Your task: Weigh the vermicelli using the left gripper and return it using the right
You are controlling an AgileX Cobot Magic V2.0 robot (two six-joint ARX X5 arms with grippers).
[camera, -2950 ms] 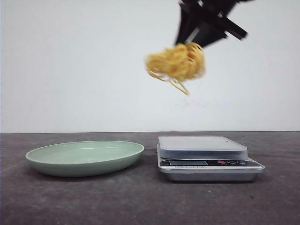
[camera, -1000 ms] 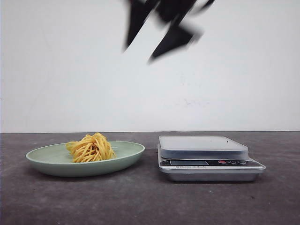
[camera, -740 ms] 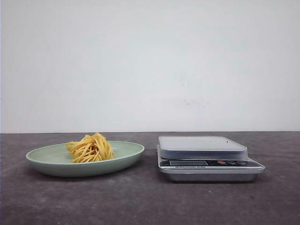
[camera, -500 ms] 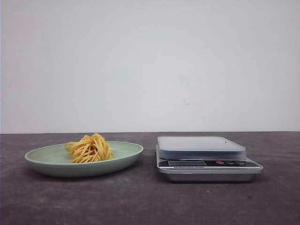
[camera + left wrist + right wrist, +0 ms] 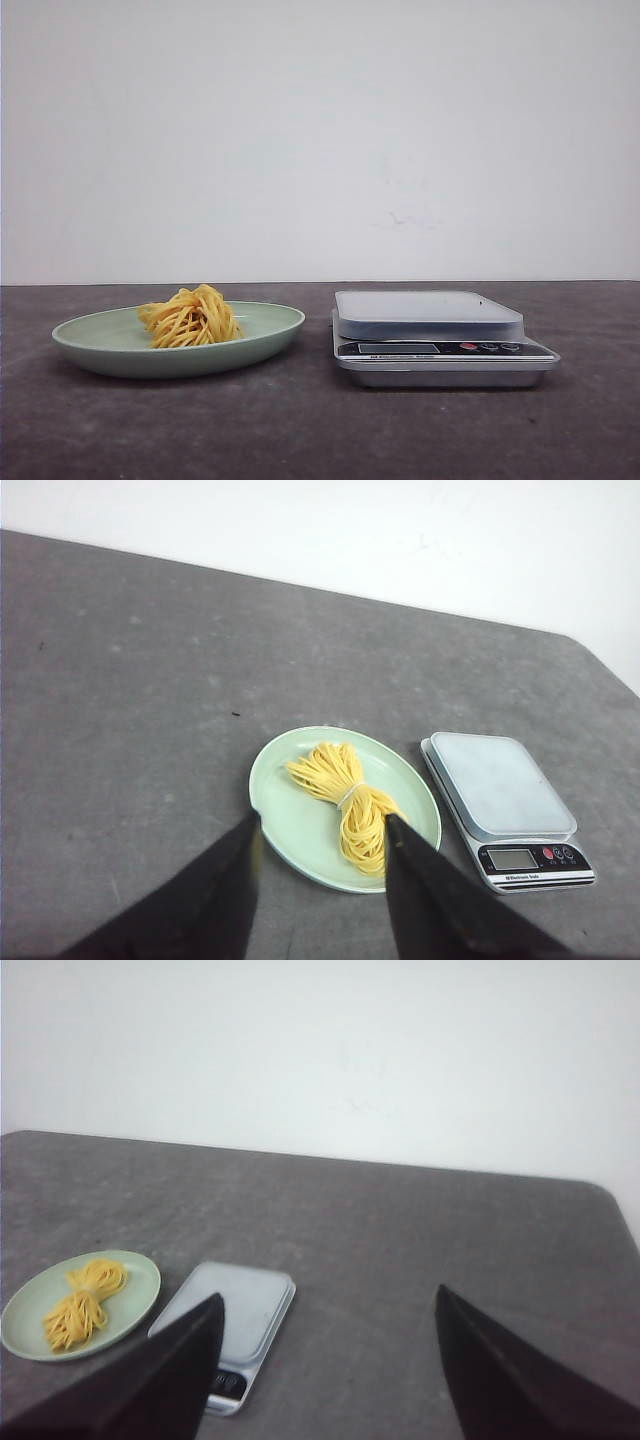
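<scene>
The vermicelli point(image 5: 190, 317), a small yellow-orange noodle nest, lies in the pale green plate point(image 5: 270, 330) left of the kitchen scale point(image 5: 440, 336), whose platform is bare. It also shows in the left wrist view point(image 5: 348, 802) and the right wrist view point(image 5: 82, 1301). My left gripper point(image 5: 320, 825) is open and empty, high above the table, short of the plate's near rim point(image 5: 268, 815). My right gripper point(image 5: 328, 1305) is open wide and empty, high above the table beside the scale point(image 5: 240, 1315). Neither gripper shows in the front view.
The dark grey table point(image 5: 320, 430) ends at a white wall behind. In the left wrist view the scale point(image 5: 505, 800) stands right beside the plate. The table's rounded corner point(image 5: 605, 1192) shows in the right wrist view.
Earlier my right gripper held the vermicelli high above the scale. It then lay in the plate and the gripper rose out of the front view. Since then nothing has moved.
</scene>
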